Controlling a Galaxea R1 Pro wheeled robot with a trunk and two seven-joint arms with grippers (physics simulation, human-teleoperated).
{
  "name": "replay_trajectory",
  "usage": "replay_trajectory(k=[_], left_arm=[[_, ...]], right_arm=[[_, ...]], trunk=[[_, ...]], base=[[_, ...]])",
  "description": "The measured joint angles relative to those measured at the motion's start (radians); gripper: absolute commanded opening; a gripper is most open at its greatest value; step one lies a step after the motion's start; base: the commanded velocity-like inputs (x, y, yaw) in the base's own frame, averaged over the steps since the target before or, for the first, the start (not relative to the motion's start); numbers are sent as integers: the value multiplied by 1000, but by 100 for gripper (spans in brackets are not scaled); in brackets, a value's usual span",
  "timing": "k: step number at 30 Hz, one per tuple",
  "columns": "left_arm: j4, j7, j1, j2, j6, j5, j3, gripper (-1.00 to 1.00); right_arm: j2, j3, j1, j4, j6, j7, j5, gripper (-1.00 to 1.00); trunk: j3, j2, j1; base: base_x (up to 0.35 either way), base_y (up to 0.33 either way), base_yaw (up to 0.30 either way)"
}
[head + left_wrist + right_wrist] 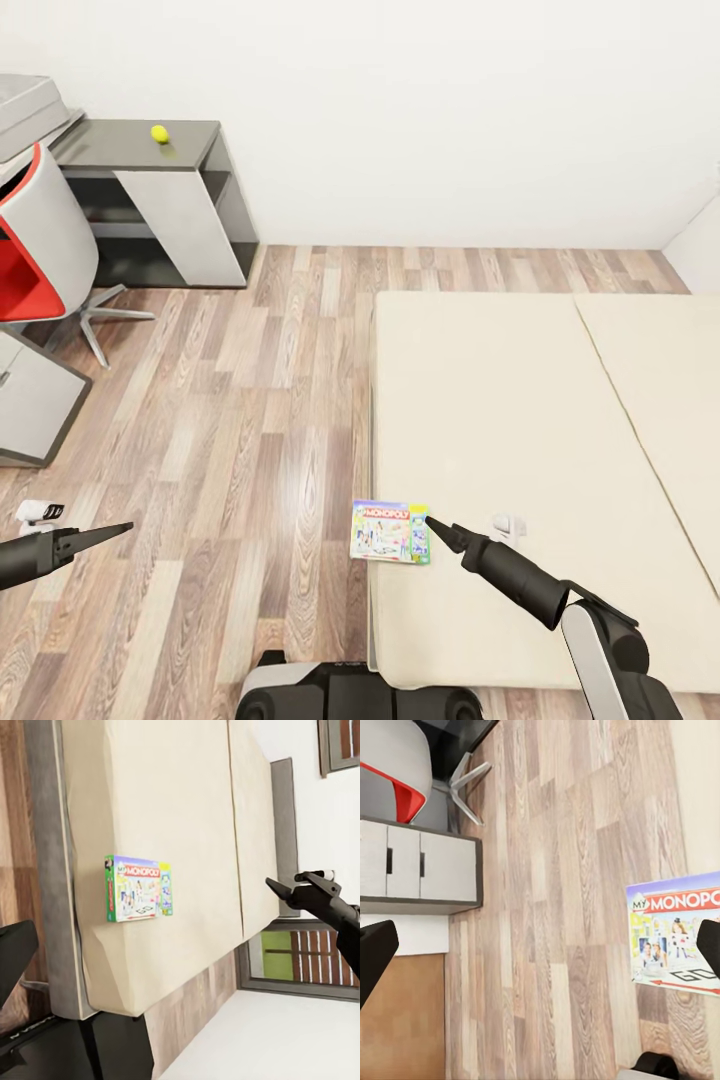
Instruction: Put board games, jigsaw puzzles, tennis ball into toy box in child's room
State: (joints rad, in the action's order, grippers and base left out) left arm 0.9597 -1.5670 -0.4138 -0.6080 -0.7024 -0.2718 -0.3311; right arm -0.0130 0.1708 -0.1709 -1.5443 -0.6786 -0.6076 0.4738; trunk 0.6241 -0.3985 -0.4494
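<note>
— Monopoly box (390, 532), where does it lie?

— It lies flat on the bed (520, 420), at the corner near the robot, and its one side hangs a little over the mattress edge above the wood floor (230, 420). In the right wrist view the box (679, 934) is cut off by the frame, so only a part of the lettering is readable.

— And the right gripper (432, 523)?

— Its dark tip points at the box, just beside the box's right edge. I cannot tell if it touches. In the head view the fingers look pressed together to one point, but the right wrist view shows two dark finger shapes at opposite edges, so I read them as spread apart with nothing between.

— The left one?

— The left gripper (120, 528) hangs over the floor, well apart from the bed. If its fingers are released or clenched, I cannot tell.

— Other toys?

— The tennis ball (160, 133) sits on the low dark part of the bench (190, 130), far at the wall. A grey printer-like box (30, 105) shows at the frame edge, mostly cut off. A red and grey chair (40, 250) stands before the bench.
</note>
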Motion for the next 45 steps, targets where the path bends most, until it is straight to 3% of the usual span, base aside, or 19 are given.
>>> replay_trajectory(k=[45], left_arm=[[0,0,0,4,1,-1,4,100]], right_arm=[[0,28,1,-1,-1,-18,0,100]], trunk=[[-74,0,0]], base=[[0,0,0]])
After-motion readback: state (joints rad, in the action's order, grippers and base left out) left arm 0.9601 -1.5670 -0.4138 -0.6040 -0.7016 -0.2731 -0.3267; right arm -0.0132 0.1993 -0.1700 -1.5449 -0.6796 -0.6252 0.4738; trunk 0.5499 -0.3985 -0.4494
